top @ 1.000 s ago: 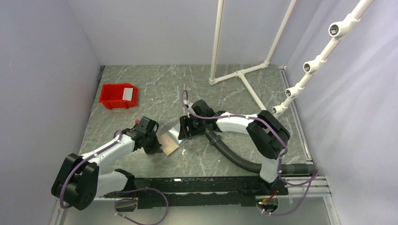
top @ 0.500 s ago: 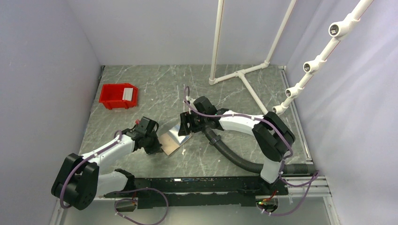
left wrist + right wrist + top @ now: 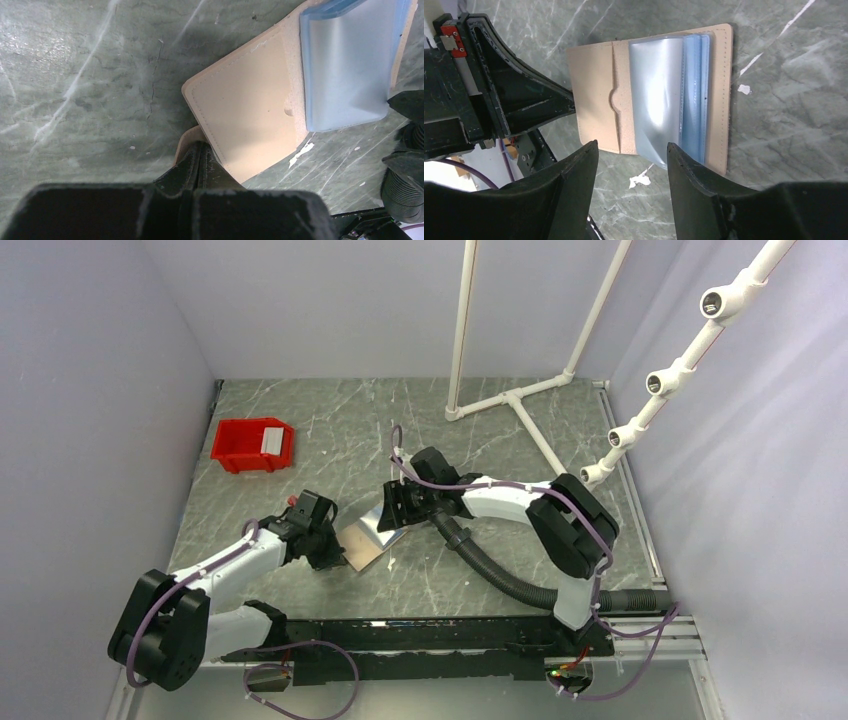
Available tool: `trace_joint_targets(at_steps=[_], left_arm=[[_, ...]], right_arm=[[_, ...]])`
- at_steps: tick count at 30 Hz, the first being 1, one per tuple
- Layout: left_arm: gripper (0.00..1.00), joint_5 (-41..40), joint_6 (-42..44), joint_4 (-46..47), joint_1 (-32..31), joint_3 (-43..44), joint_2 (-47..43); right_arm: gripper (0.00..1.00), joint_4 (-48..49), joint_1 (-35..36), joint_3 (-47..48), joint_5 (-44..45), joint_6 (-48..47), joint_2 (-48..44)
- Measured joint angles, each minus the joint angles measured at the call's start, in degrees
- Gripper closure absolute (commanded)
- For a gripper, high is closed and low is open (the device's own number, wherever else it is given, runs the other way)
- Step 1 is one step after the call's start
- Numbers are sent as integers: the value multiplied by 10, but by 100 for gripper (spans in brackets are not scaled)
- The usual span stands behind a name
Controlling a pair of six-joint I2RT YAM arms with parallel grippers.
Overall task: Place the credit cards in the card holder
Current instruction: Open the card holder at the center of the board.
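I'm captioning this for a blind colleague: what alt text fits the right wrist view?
A tan card holder lies open on a green marbled table, its clear plastic sleeves on the right half. The left tool pinches its edge at left; the right tool hovers open in front, empty.

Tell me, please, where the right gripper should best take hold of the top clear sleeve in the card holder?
Probably the free long edge of the top clear sleeve, away from the thumb notch, approached from above. That edge bows up off the tan card holder, leaving room for a finger underneath, and the left gripper clamps the opposite flap.
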Motion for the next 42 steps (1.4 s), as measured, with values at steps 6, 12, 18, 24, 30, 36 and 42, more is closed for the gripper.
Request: trace_joint_targets(at_steps=[6, 12, 18, 24, 30, 36, 42], left_arm=[[100, 0, 0, 0, 0, 0, 0], [100, 1, 0, 0, 0, 0, 0], [100, 3, 0, 3, 0, -2, -1], [100, 4, 0, 3, 0, -3, -2], [100, 4, 0, 4, 0, -3, -2], [100, 4, 0, 4, 0, -3, -3], [100, 4, 0, 4, 0, -6, -8]], right_arm=[[39, 8, 1, 0, -8, 7, 10], [39, 3, -1, 0, 3, 6, 10], [42, 4, -6, -1, 3, 7, 10], [44, 6, -5, -1, -3, 10, 10], [44, 19, -1, -3, -21, 20, 11], [41, 28, 2, -3, -26, 27, 13], [41, 12, 1, -3, 3, 16, 13]])
